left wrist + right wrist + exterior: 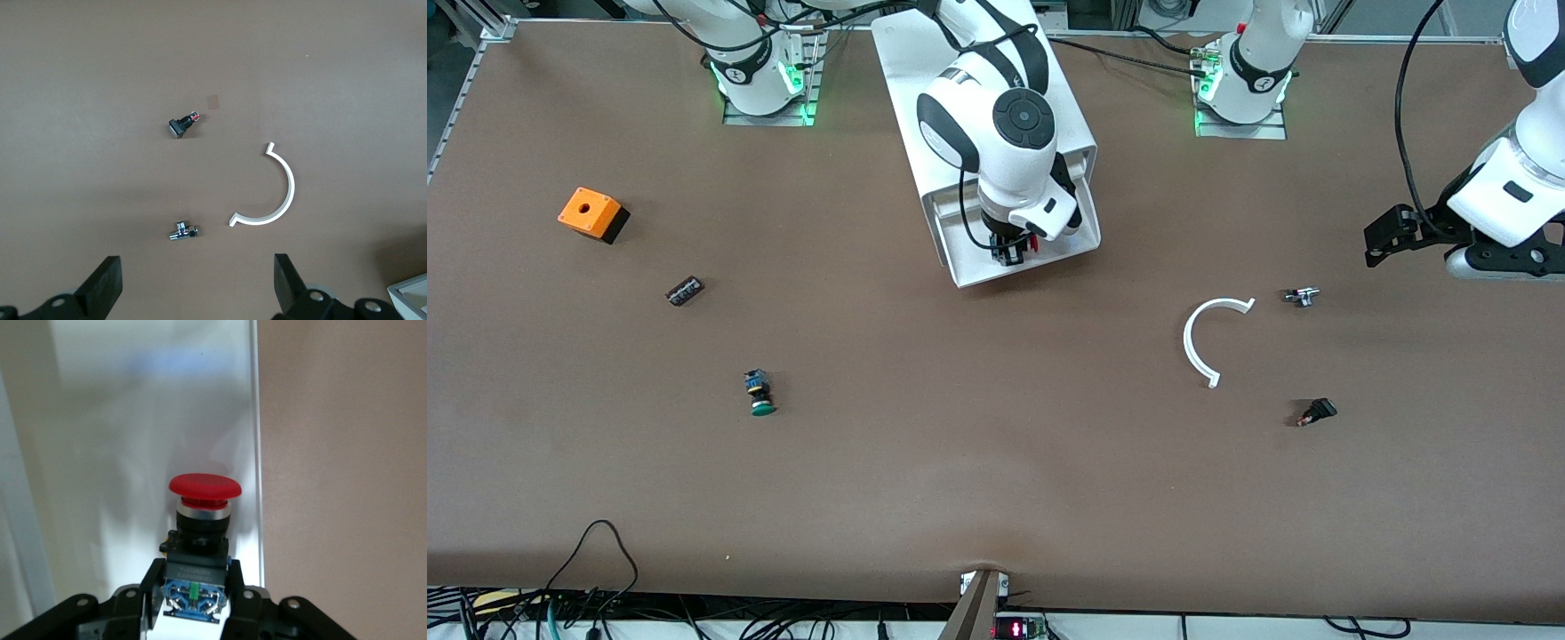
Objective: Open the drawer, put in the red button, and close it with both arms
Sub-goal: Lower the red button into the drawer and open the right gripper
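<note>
I'm holding the red button (203,495) clamped by its body in the right gripper (1009,252), over the open drawer (969,267). I'm judging the risk: the button is sitting close to the drawer's side wall, so releasing here could bounce it onto the table (996,462). The drawer looks empty otherwise. The left gripper (197,287) is waiting spread apart above the table.

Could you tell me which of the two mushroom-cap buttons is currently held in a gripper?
The red button, clamped by its body in the right gripper over the open drawer. The green button lies alone on the table.
</note>
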Controlling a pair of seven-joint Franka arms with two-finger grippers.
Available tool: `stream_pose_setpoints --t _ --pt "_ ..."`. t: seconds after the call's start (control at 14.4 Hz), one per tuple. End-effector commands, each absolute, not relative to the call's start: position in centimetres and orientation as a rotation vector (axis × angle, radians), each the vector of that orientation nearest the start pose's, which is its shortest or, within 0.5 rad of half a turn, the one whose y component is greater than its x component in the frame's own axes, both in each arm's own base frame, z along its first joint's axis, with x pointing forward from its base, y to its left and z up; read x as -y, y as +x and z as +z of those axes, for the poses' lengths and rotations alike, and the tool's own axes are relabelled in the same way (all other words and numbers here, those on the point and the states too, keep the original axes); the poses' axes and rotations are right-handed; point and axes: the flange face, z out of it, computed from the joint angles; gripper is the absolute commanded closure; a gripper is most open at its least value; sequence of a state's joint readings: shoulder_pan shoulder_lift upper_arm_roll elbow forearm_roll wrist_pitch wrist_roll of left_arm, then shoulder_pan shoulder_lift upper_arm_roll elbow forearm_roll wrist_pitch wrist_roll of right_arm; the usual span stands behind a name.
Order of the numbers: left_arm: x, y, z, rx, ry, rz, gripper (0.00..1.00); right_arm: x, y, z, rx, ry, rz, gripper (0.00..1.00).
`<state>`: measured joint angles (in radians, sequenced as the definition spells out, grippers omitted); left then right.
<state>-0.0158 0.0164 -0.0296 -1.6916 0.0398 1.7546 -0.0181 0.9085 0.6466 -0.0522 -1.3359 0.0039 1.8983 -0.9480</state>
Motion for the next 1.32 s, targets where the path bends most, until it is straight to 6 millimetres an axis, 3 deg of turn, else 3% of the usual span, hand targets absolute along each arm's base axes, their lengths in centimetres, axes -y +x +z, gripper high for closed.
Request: stream_pose_setpoints --t 0.0,0.14,0.28,0.35,0.76,0.97,1.25 --pt "2.2 57.0 57.7 -0.08 -3.109 -0.087 0.0 -55.2 46.4 34.4 -2.455 1.939 -0.119 0.46" --pt "2.2 57.0 57.7 -0.08 -3.109 -0.089 0.0 -55.1 46.4 34.4 -2.46 1.93 -0.119 0.41" --pt "2.1 57.0 57.6 -0.077 -3.109 -0.087 0.0 -55.0 46.6 34.6 -2.462 1.927 -0.115 0.2" --pt "2.2 57.0 57.7 -0.08 -3.109 -0.089 0.0 -54.9 46.8 35.1 -2.457 1.931 -0.105 0.0" --pt "2.3 56.9 57.7 -0.084 -3.109 -0.089 0.0 -54.8 48.3 38.2 -2.433 1.948 -0.009 0.0" --pt "2.3 56.9 57.7 -0.084 -3.109 -0.089 0.0 -54.9 49.3 41.3 -2.42 1.956 0.074 0.0" --pt "2.3 56.9 57.7 -0.084 -3.109 -0.085 0.0 -53.4 50.7 45.0 -2.387 1.993 0.157 0.0"
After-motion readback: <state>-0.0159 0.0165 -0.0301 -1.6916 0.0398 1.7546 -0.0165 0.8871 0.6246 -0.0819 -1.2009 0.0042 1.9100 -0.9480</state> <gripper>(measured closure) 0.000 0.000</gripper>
